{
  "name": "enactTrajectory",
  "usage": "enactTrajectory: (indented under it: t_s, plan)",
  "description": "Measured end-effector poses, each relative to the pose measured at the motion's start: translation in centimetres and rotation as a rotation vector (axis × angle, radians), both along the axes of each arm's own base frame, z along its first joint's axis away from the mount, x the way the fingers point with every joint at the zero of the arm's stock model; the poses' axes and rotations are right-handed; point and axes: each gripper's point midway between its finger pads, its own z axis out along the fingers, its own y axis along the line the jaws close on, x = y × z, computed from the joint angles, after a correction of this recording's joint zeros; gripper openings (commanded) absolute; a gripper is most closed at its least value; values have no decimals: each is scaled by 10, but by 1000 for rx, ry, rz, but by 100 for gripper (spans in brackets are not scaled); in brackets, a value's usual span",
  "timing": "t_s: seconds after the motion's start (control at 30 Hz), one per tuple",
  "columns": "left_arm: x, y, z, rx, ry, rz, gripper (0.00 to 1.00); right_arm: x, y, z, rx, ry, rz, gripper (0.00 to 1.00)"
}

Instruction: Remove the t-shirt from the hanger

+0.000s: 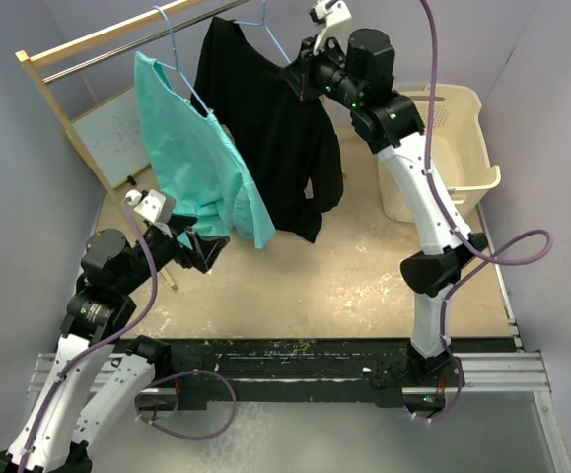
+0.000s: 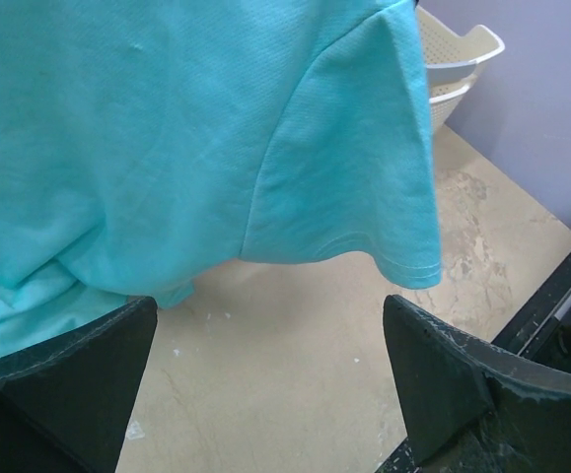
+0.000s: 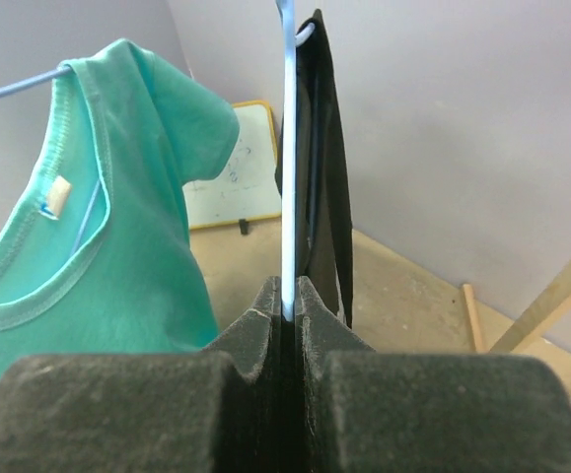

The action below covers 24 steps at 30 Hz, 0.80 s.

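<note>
**Right gripper clamped on a hanger wire, left gripper open under the teal hem**

In the top view the right gripper (image 1: pixel 302 77) sits against the black garment (image 1: pixel 275 138) at the upper middle of the frame, and its fingertips are lost against the dark cloth. The right wrist view settles it: the fingers (image 3: pixel 255 330) are pressed together on a thin blue hanger wire (image 3: pixel 288 197). That wire runs straight up beside the black garment (image 3: pixel 326 148) and leaves the frame at the top, so its hook is cut off.

The teal t-shirt (image 1: pixel 191 158) hangs left of the black garment on its own blue hanger (image 1: pixel 172 54), from the rack (image 1: pixel 117 39) in the upper left. Its collar and one sleeve fill the left of the right wrist view.

The left gripper (image 1: pixel 204 248) is at the shirt's lower hem, jaws wide apart with nothing between them. In the left wrist view the cloth hangs behind the left finger (image 2: pixel 78 384); whether it touches cannot be told. The sleeve hem (image 2: pixel 403 266) hangs free above bare table (image 2: pixel 295 335).

A laundry basket (image 1: pixel 458 138) stands at the upper right, well apart from both shirts. The table's centre and lower right lie open.
</note>
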Motion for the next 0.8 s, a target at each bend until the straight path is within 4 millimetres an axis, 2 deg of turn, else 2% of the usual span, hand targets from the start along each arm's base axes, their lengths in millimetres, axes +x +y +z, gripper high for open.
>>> enactTrajectory:
  t_s: [0.27, 0.4, 0.5, 0.53, 0.57, 0.8]
  plan:
    - [-22, -8, 30, -44, -148, -95, 100, -34, -34, 57, 18, -118, -61, 0]
    - [-23, -17, 37, -52, -178, -154, 100, -62, -52, 67, 13, -123, -73, 0]
    - [-14, -26, 37, -47, -156, -195, 99, -86, -68, 57, -12, -96, -79, 0]
    - [-9, -30, 41, -46, -149, -209, 99, -85, -68, 26, -53, -33, -79, 0]
    - [-5, -33, 47, -47, -152, -220, 100, -107, -81, 40, -38, -56, -81, 0]
    - [23, -49, 112, -55, -289, -270, 100, -192, -119, -22, -79, 46, -28, 0]
